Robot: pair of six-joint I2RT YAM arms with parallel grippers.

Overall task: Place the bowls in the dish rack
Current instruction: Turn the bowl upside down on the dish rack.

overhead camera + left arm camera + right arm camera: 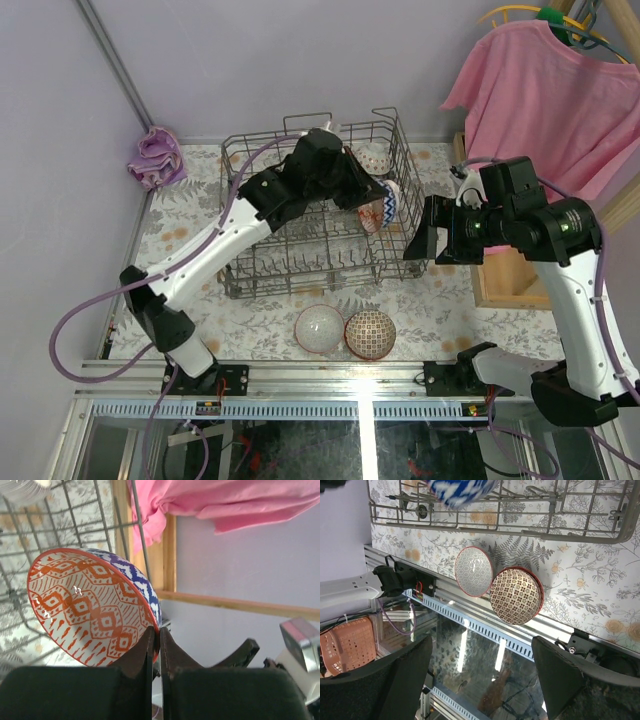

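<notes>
Right now the left arm reaches over the front of the dish rack [290, 275], which sits toward the back of the flowery counter [250, 320]. The left claw [156, 632] is pinching the rim of a blue-and-orange bowl [95, 605], its two fingers pressed almost together with only the thin edge between them. That bowl is blue zigzag outside and orange diamonds inside. It is held on its edge, tilted, over the right end of the rack. Whether it touches the tines below I cannot tell.

A cream bowl [372, 155] is in the rack's back right corner, close behind the held one.

Out on the counter, in front of the rack and near the front rail, two more bowls lie side by side, touching. One is a grey bowl [319, 328] on the left, the other a red-brown bowl [369, 334] on the right.

The right claw [481, 645] hangs in the air just beside the rack's right wall, its fingers spread wide with nothing between them. From its own camera it looks down over those two loose bowls.

A purple cloth [155, 158] is bunched at the back left of the counter. A pink shirt [540, 90] hangs at the back right, above a wooden frame [505, 285] beside the right arm.
</notes>
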